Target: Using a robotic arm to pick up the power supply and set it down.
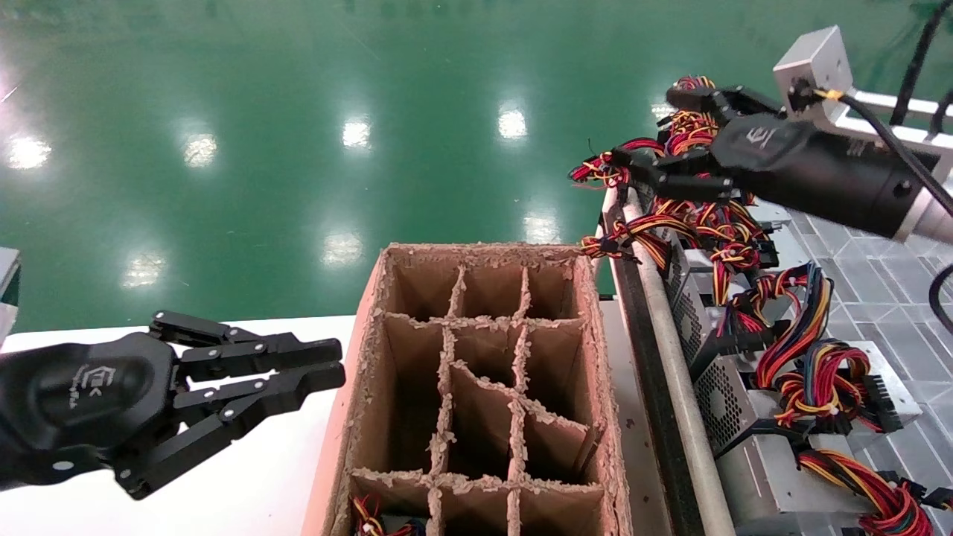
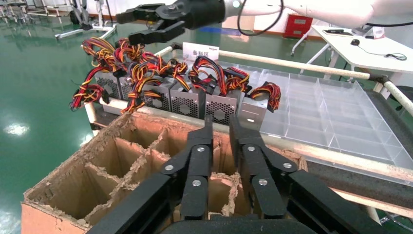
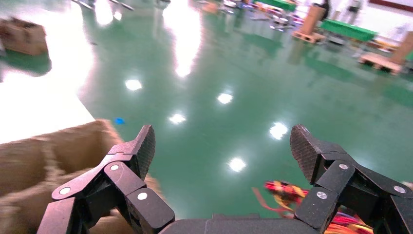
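Two black tools work this scene, and we see the right tool (image 1: 651,138) raised above the far end of a row of power supplies (image 1: 733,402), its fingers spread wide apart and holding nothing. From its own wrist camera the two textured fingertips (image 3: 141,146) stand far from each other with only green floor (image 1: 298,112) between them and a few red and yellow wires just below. A silver-grey bracket (image 1: 815,63) and a black cable (image 1: 893,145) sit at the back of that tool. We count several silver-grey boxes standing side by side along the near rail (image 1: 674,372) of a rack, each trailing a bundle of red, yellow, orange and black wires (image 1: 811,350); none is lifted, and the tool hangs over the wire bundles of the farthest ones without our being able to tell whether it touches them. Clear plastic trays (image 2: 326,112) lie on the rack behind the row. Beside the rack stands a worn cardboard box (image 1: 476,387) split by dividers into cells, with one wire bundle showing in a cell at its near edge. We find the left tool (image 1: 327,365) high over the white bench (image 1: 246,476), next to the box's left wall, its fingers slightly parted and empty.
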Tool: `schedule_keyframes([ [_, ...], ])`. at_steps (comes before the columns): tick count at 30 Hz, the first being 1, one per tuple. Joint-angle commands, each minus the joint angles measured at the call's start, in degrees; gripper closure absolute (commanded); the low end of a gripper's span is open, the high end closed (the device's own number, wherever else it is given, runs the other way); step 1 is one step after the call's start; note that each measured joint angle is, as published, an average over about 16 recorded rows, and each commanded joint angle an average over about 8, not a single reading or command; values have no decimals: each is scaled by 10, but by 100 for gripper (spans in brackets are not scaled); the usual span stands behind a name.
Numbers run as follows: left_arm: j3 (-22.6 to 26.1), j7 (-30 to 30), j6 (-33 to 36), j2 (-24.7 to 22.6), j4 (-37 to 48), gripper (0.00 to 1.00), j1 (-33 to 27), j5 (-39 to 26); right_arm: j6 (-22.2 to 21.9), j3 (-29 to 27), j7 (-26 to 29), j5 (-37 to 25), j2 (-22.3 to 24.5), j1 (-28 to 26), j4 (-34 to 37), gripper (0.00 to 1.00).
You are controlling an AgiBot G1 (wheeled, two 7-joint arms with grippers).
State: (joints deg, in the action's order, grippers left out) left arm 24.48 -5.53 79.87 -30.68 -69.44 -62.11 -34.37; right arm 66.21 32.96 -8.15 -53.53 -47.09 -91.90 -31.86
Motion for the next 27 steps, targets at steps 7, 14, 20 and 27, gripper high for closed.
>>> schedule_keyframes([
  [7, 0, 0, 0, 0, 0, 0, 0, 0, 45, -39, 44, 27, 28, 70, -97, 0],
  [14, 0, 0, 0, 0, 0, 0, 0, 0, 87, -76, 85, 52, 54, 136, -187, 0],
  [20, 0, 0, 0, 0, 0, 0, 0, 0, 123, -107, 120, 74, 76, 192, -264, 0],
  [27, 0, 0, 0, 0, 0, 0, 0, 0, 165, -144, 160, 99, 102, 257, -354, 0],
])
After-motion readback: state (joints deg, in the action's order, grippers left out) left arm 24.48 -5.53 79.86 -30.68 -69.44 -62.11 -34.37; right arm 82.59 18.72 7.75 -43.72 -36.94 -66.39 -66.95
